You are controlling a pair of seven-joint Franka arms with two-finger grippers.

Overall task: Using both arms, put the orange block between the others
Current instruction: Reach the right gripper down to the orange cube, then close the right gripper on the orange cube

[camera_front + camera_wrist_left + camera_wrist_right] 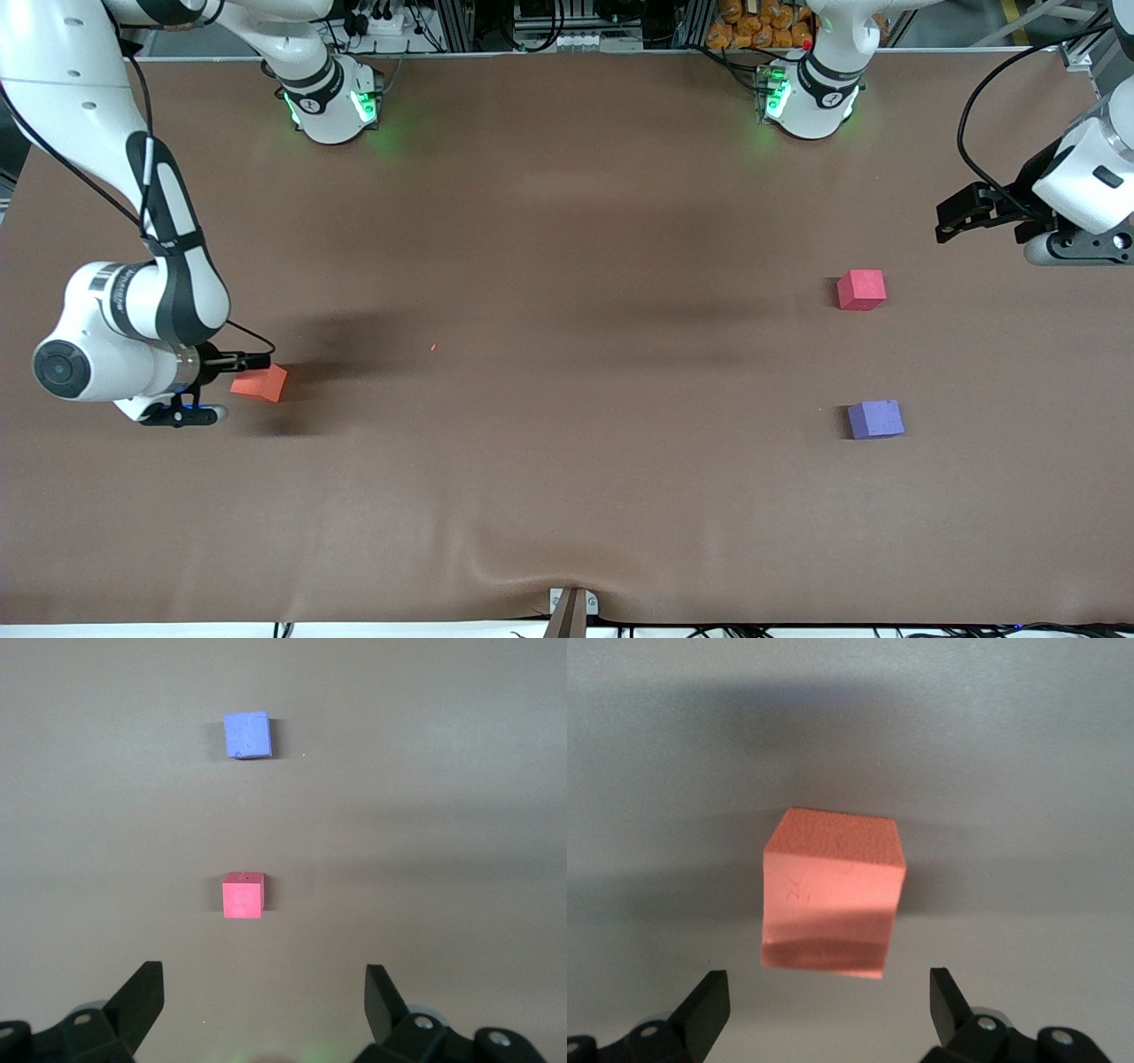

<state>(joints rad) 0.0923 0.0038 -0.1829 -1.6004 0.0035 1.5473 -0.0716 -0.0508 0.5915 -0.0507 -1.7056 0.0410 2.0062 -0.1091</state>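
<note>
The front camera looks down on the whole table (567, 496) from high up. Each wrist camera looks closely past its own hand; all 3 views share the tabletop.

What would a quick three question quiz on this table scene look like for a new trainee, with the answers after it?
1. True or false: the right gripper is shut on the orange block.
2. Which cube lies nearer the front camera: the pinkish-red cube or the purple cube?
3. The left gripper waits, open, toward which arm's end of the table?

Key
1. False: its jaws are open, the block just ahead of them on the table.
2. The purple cube.
3. The left arm's end, high above the table.
</note>
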